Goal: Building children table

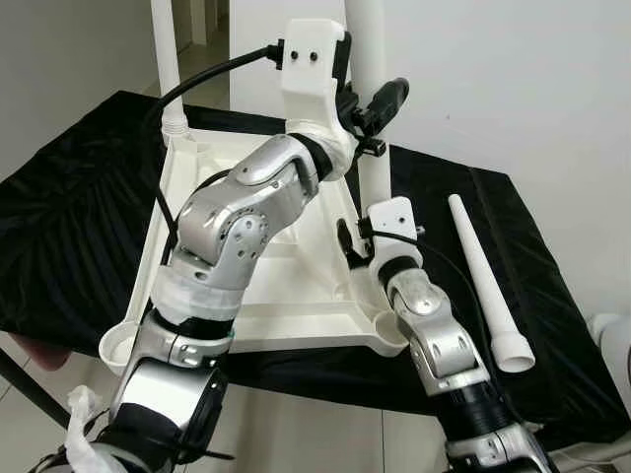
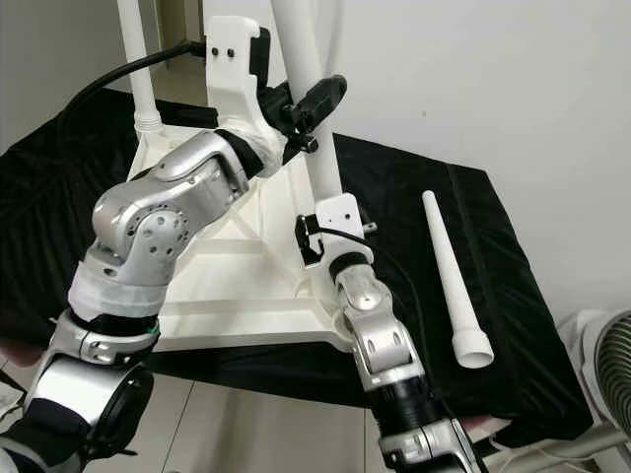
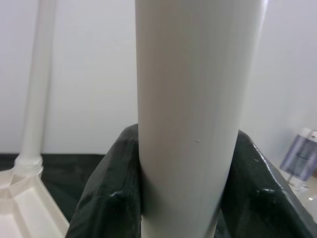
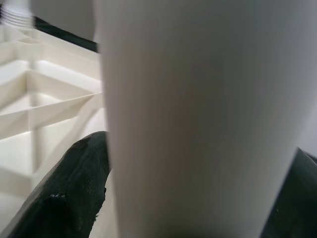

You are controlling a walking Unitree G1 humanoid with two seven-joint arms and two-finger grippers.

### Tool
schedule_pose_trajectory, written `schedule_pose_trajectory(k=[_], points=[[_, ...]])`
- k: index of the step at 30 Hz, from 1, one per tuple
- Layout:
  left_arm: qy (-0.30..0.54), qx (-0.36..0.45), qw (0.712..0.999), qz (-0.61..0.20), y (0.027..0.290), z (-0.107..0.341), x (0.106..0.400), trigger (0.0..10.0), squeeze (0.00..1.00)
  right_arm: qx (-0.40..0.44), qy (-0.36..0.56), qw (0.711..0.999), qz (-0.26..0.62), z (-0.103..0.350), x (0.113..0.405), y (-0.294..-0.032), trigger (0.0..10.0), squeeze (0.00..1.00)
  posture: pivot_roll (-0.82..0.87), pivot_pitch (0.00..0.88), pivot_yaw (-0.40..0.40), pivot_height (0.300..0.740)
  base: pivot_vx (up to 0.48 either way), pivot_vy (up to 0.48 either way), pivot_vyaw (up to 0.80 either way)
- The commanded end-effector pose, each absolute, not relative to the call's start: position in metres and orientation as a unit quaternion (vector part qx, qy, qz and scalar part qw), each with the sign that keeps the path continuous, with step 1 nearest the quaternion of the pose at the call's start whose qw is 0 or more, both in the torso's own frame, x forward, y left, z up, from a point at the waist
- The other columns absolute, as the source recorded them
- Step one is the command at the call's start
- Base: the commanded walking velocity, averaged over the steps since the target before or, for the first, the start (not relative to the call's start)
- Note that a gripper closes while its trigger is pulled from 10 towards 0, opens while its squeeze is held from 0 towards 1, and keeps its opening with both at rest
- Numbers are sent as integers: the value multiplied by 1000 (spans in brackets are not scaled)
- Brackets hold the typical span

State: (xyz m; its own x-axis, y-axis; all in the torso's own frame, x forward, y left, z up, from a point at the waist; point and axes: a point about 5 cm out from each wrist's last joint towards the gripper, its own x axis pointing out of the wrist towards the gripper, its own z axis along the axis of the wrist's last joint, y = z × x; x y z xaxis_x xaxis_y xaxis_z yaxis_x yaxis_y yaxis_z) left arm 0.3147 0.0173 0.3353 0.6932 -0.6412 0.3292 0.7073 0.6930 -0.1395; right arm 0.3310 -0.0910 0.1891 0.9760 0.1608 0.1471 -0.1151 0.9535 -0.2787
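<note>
Now, far left: rear leg (image 1: 164,61) upright, screwed into the back corner of the upturned white table (image 1: 246,286), itself lying on the black cloth (image 1: 69,207). Next over, left gripper (image 1: 383,103) up high, clamped round the near leg (image 1: 372,168), black fingers (image 3: 106,198) hugging the post on both sides. Lower down, right gripper (image 2: 314,241) at the same leg, close to its foot by the table's right edge, fingers (image 4: 69,198) either side of the white tube but not closed on it. Further right, spare leg (image 1: 483,281) lying flat on the cloth, wide end toward the front, well apart from the table. Far right, a fan (image 2: 606,370) off the cloth's edge.
</note>
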Motion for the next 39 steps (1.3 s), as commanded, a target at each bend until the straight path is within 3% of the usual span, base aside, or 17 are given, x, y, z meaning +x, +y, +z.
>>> schedule_pose_trajectory(k=[1,5,17,18,19,22,23,24,26,27,35,36,37,38,39], points=[[-143,-129,909,-371,13,344,314,10000,0,-153,-94,983,44,191,335,-94,10000,0,-1,0,-131,740,0,0,0],[-143,-135,909,-368,9,344,315,10000,0,-163,-100,982,5,193,339,-93,10000,0,2,0,-134,740,0,0,0],[-149,-141,907,-369,6,348,315,10000,0,-144,-98,985,-4,190,341,-91,10000,0,11,0,-136,740,0,0,0],[-149,-141,907,-368,5,349,316,10000,0,-146,-100,984,-7,190,341,-91,8980,0,11,0,-136,740,0,0,0],[-149,-141,907,-368,5,349,316,10000,0,-146,-100,984,-7,190,341,-91,8980,0,11,0,-136,740,0,0,0],[-150,-142,905,-371,4,350,315,10000,0,-144,-100,984,-9,188,341,-90,2000,0,10,0,-135,740,0,0,0],[-149,-145,905,-372,4,350,315,10000,0,-143,-100,985,-11,188,341,-90,824,0,10,0,-134,740,0,0,0],[-149,-145,905,-372,3,350,316,10000,0,-143,-100,985,-13,188,341,-91,1451,0,10,0,-135,740,0,0,0],[-149,-145,905,-372,3,349,316,10000,0,-143,-101,984,-15,187,341,-91,1451,0,10,0,-135,740,0,0,0],[-149,-144,905,-371,3,349,316,10000,0,-143,-100,984,-16,187,342,-91,0,0,11,0,-136,740,0,0,0],[-151,-140,905,-373,3,350,316,10000,0,-134,-97,986,-36,186,343,-93,0,0,17,0,-134,740,0,0,0],[-151,-140,904,-374,3,350,315,10000,0,-138,-96,985,-40,186,343,-94,706,0,17,0,-134,740,0,0,0],[-152,-137,904,-375,2,350,315,10000,0,-137,-91,986,-42,185,344,-95,5725,0,17,0,-135,740,0,0,0],[-152,-136,902,-381,1,350,314,10000,0,-132,-89,986,-43,185,344,-96,10000,0,17,0,-135,740,0,0,0],[-152,-136,902,-381,1,350,314,10000,0,-132,-89,986,-43,185,344,-96,10000,0,17,0,-135,740,0,0,0]])
